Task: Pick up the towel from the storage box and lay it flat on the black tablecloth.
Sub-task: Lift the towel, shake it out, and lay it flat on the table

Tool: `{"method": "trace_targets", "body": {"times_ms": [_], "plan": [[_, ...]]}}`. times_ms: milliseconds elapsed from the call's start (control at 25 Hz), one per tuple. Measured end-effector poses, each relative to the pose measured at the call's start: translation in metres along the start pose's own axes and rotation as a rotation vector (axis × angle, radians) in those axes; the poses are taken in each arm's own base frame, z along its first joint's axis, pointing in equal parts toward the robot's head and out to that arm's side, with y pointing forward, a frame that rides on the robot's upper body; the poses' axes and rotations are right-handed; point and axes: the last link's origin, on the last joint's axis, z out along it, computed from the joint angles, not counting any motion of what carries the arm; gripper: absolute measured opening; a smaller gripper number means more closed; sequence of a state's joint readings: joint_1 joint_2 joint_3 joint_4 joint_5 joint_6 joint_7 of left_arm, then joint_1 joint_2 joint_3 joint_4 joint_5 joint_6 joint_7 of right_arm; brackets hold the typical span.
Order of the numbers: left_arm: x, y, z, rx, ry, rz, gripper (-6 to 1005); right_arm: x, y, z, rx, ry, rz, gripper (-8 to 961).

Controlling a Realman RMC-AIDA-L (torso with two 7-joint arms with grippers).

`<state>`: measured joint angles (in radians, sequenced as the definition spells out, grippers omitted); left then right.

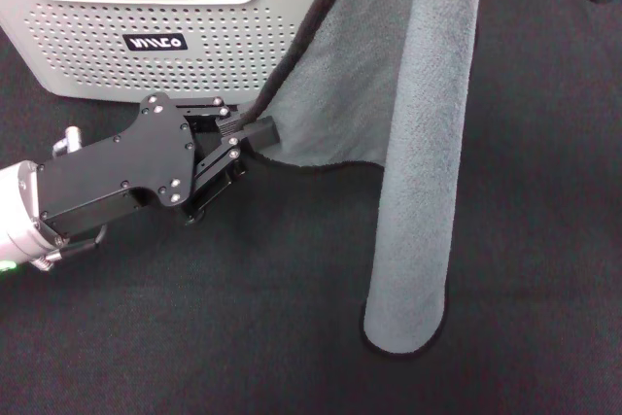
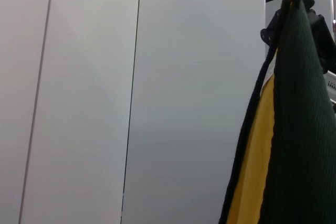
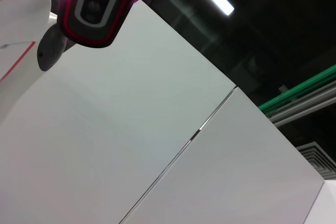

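Towel [image 1: 428, 143] hangs vertical from above, top out of frame, low end on black tablecloth [image 1: 292, 337]. Left gripper [image 1: 248, 133] around its left edge, not yet closed, nearer arm; right gripper unseen.

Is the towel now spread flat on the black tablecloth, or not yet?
Not yet. The towel hangs from above, curled lengthwise, its lower end touching the black tablecloth; the left gripper has one edge between its part-open fingers.

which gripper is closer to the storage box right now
Left. The left gripper sits just in front of the storage box, about to close on the hanging towel's dark edge. The right gripper itself is out of view; only a dark bit shows at the head view's top right corner.
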<state>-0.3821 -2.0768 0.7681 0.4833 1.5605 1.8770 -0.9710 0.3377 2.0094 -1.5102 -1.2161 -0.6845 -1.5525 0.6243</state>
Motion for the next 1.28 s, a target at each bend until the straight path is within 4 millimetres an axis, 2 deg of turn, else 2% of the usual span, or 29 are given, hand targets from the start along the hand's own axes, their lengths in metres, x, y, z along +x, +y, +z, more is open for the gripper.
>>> {"method": "trace_targets", "body": {"times_ms": [240, 480, 680, 800, 920, 960, 1040, 1160, 1280], "plan": [[0.000, -0.002, 0.001, -0.004, -0.002, 0.000, 141, 0.000, 0.000, -0.001, 0.004, 0.004, 0.001, 9], [0.001, -0.003, 0.001, -0.006, -0.007, -0.008, 82, 0.000, -0.002, -0.006, 0.022, 0.016, -0.003, 9], [0.007, -0.007, -0.006, 0.003, -0.005, -0.017, 33, 0.000, -0.001, -0.023, 0.070, 0.063, 0.009, 8], [0.024, -0.014, -0.021, 0.009, 0.020, -0.005, 30, 0.002, -0.002, -0.038, 0.110, 0.103, 0.058, 8], [0.044, -0.019, -0.039, 0.010, 0.064, 0.018, 26, 0.008, -0.004, -0.061, 0.170, 0.163, 0.189, 8], [0.053, -0.021, -0.046, 0.014, 0.082, 0.029, 25, 0.013, -0.004, -0.072, 0.190, 0.199, 0.280, 8], [0.065, -0.024, -0.056, 0.018, 0.102, 0.049, 23, 0.016, -0.004, -0.078, 0.197, 0.216, 0.330, 8], [0.082, -0.028, -0.062, -0.001, 0.090, 0.058, 21, 0.019, 0.003, -0.092, 0.183, 0.235, 0.503, 8], [0.094, -0.029, -0.061, -0.045, 0.041, 0.039, 21, 0.015, 0.017, -0.099, 0.139, 0.218, 0.587, 9]]}}
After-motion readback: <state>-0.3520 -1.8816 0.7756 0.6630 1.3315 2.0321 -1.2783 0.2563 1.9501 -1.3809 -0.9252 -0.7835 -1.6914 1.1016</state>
